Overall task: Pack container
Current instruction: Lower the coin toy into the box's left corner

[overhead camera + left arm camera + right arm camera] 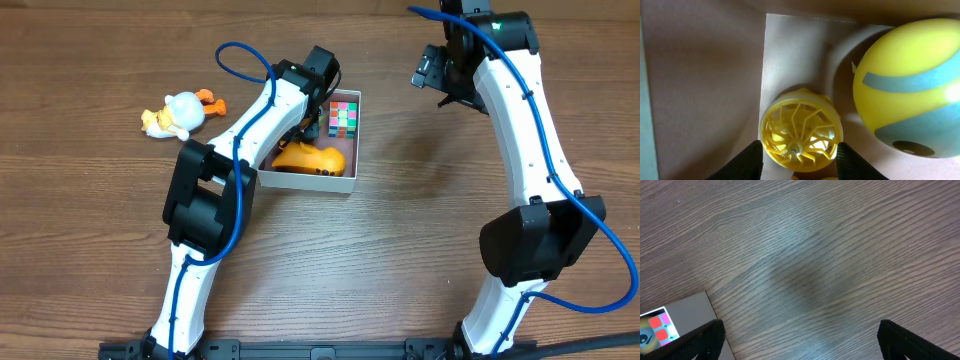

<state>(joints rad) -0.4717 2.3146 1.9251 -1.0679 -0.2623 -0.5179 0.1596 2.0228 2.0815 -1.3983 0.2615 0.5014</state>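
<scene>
The container point(350, 183), a shallow white-walled box, sits at the table's middle left. It holds a multicoloured cube point(344, 116) and an orange-yellow toy point(311, 158). My left gripper point(308, 126) reaches down into it. In the left wrist view its black fingers point(747, 162) stand either side of a yellow spoked wheel point(801, 131) on the container's floor point(700, 90), close against its rim, with a sliver of gap at the left. A yellow ball with grey-blue stripes point(910, 90) lies beside the wheel. My right gripper point(438, 74) hangs wide open over bare table, right of the container.
A white and yellow duck toy point(180, 113) lies on the table left of the container. The right wrist view shows wood grain, the container's corner point(690, 311) and the cube point(657, 325) at lower left.
</scene>
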